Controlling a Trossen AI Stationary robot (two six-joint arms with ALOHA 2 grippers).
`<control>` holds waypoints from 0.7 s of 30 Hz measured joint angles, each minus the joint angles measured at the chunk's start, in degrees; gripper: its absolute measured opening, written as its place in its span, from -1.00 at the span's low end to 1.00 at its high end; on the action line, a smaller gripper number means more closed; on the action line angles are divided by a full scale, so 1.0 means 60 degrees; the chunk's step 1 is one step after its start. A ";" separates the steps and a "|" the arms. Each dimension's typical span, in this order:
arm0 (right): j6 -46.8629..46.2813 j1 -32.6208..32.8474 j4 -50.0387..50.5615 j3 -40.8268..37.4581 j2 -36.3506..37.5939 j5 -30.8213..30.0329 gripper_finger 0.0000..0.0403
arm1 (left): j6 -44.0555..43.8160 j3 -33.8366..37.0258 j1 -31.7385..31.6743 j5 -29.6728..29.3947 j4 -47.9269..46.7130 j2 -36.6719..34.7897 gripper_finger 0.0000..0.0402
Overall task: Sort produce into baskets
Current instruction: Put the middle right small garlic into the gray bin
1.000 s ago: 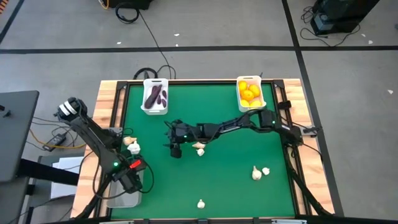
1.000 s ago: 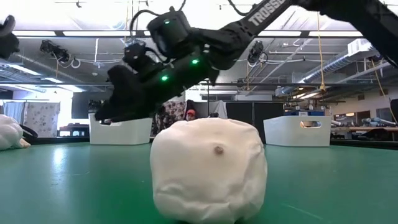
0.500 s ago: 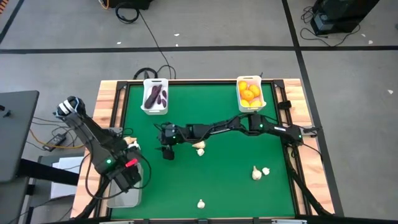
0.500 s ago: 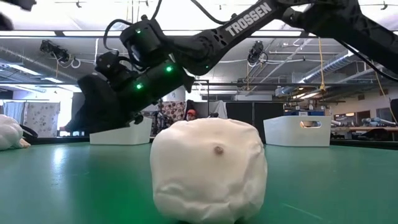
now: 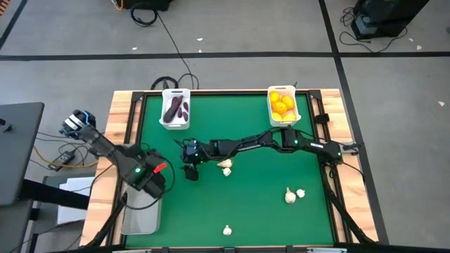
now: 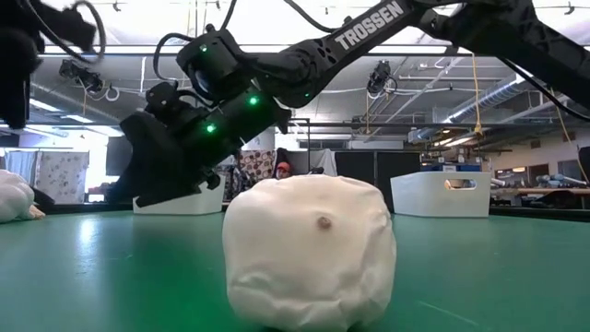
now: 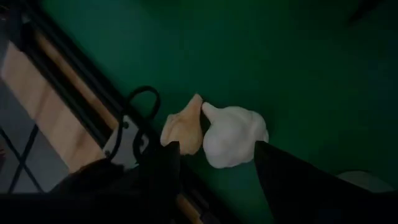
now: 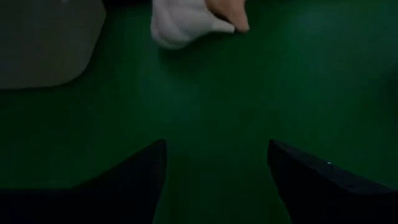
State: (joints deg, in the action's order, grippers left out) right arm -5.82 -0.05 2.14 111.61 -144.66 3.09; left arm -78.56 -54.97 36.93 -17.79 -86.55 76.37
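Sorting is partly done: eggplants (image 5: pixel 175 109) and citrus (image 5: pixel 281 104) are binned; garlic bulbs (image 5: pixel 290 196) remain loose behind the partly open, empty right pincer (image 5: pixel 190 173).

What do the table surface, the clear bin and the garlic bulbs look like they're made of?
The table surface looks like matte green felt or mat: flat, even colour, with a patch of glare. The clear bin looks like translucent plastic, since the surface beneath shows through its smooth rounded walls. The garlic bulb looks like soft foam or matte moulded plastic rather than real garlic: uniformly white, lumpy, no papery skin; I can't tell which.
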 joint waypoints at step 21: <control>0.0072 -0.0075 0.0395 -0.0004 0.0000 0.0597 0.43 | 0.3088 0.2485 -0.3168 0.1885 0.2718 -0.1548 0.06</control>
State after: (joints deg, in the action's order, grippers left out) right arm -5.39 -0.51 4.51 111.59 -144.66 6.68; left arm -60.03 -40.06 17.92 -6.48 -70.24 67.08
